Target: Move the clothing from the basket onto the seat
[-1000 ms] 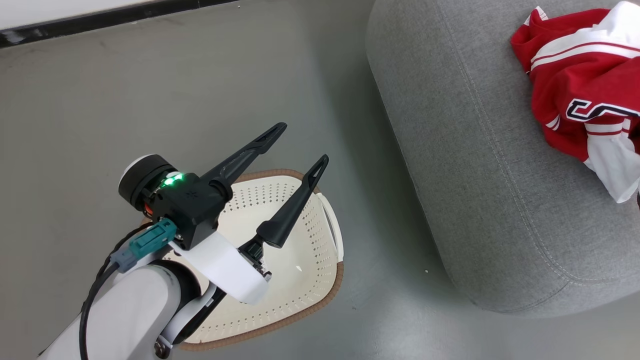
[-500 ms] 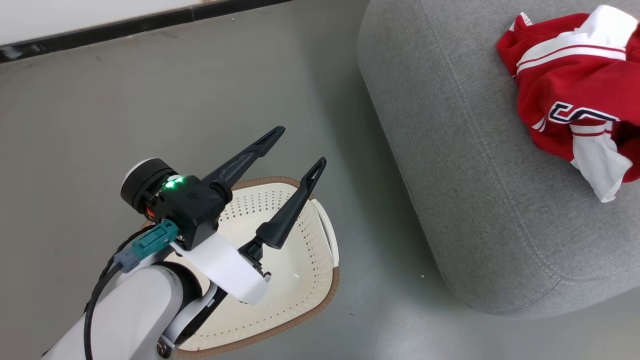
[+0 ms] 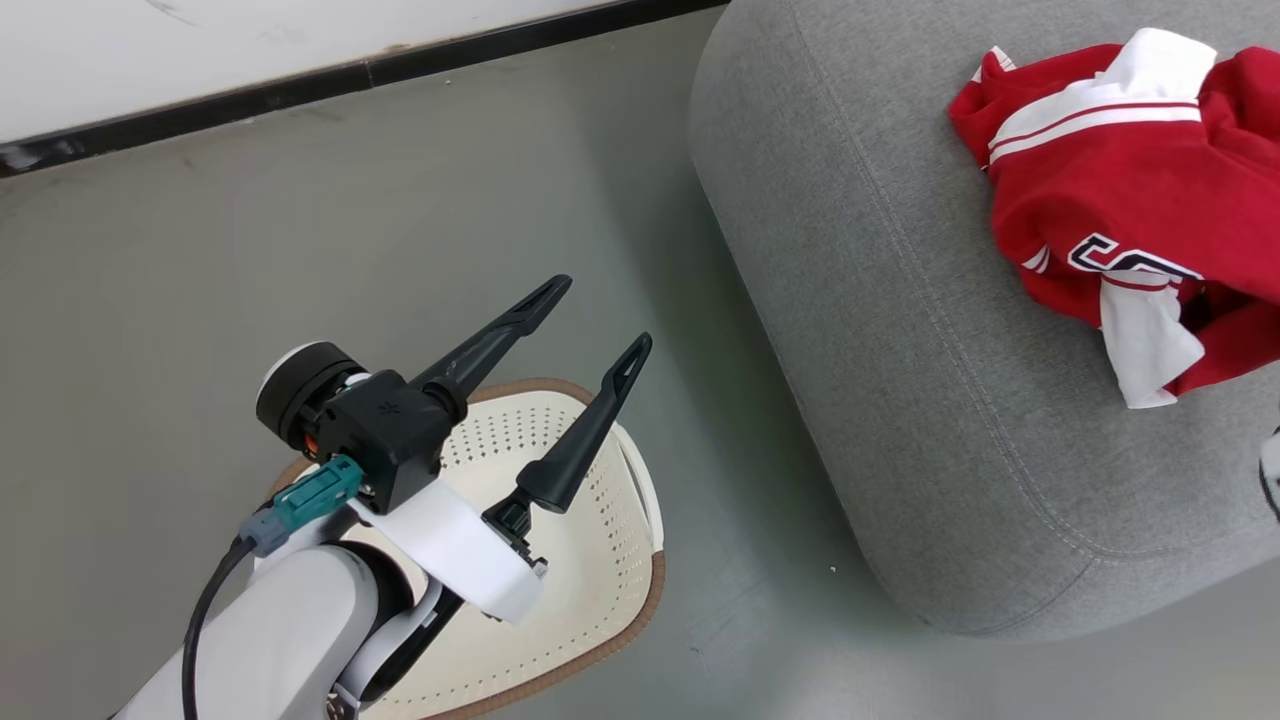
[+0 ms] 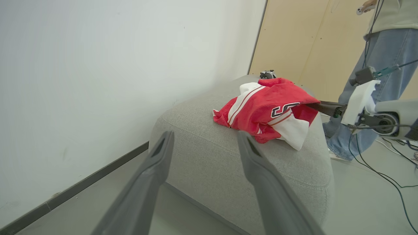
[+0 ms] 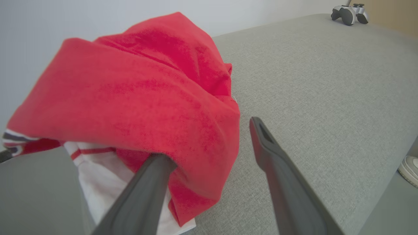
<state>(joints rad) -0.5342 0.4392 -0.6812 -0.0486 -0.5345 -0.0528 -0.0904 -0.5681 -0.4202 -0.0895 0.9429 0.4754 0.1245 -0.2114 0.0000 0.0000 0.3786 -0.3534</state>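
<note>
**Nearly Done, With 1 Finger Under the Cloth**

Clothing (image 3: 1110, 190) lies heaped on the seat (image 3: 880, 350), well apart from the basket (image 3: 590, 600) on the floor (image 3: 300, 250). Right gripper (image 5: 209, 140) stands spread, pinching nothing, yet 1 finger (image 5: 140, 195) is tucked beneath a red fold. Pulling back could snag that fold and drag the heap toward the seat's edge. Left gripper (image 3: 600, 315) hangs spread above the basket, holding nothing.

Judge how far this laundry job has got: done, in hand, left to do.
Done: the clothing lies on the seat. In hand: the right gripper is open, one finger tucked under a fold, clamping nothing. Left: draw that finger clear; the basket shows no garment where visible, though the open left gripper and its arm hide part.
</note>
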